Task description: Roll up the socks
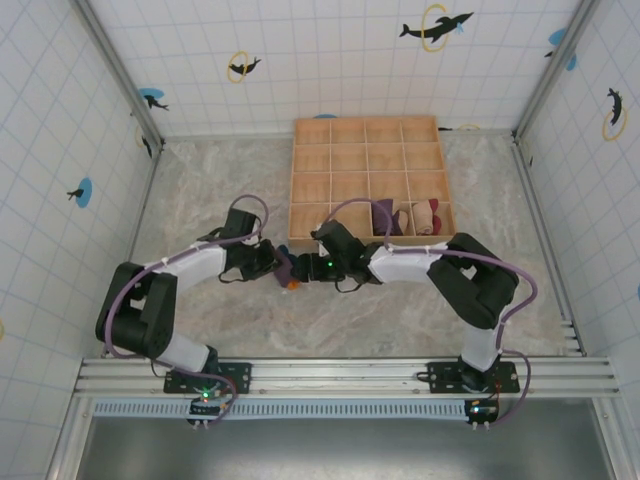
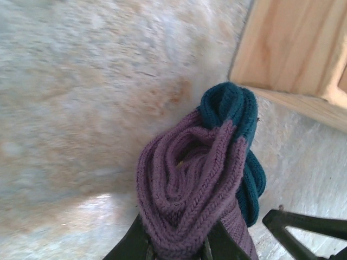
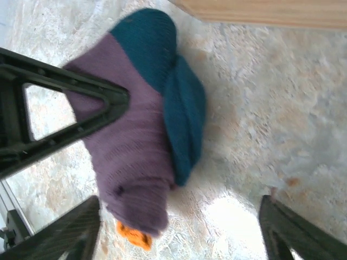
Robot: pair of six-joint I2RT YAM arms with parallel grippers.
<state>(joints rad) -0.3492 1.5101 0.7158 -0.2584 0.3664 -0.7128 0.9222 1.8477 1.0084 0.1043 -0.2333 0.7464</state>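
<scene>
One worktop carries one wooden tray at its twelve o'clock, sixteen compartments in all. Two tools meet just off the tray's seven o'clock corner. The left tool pinches the purple-and-teal sock, and the right tool gapes wide beside it. Of three socks, a purple sock and a tan sock sit bundled in neighbouring compartments at five o'clock. The job looks two-thirds done, with this last bundle to finish.

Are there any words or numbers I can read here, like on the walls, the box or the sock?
None to read anywhere.
The dolphin pictures on the wall tiles have no letters.
The wooden box and the purple sock carry no writing or label.
</scene>
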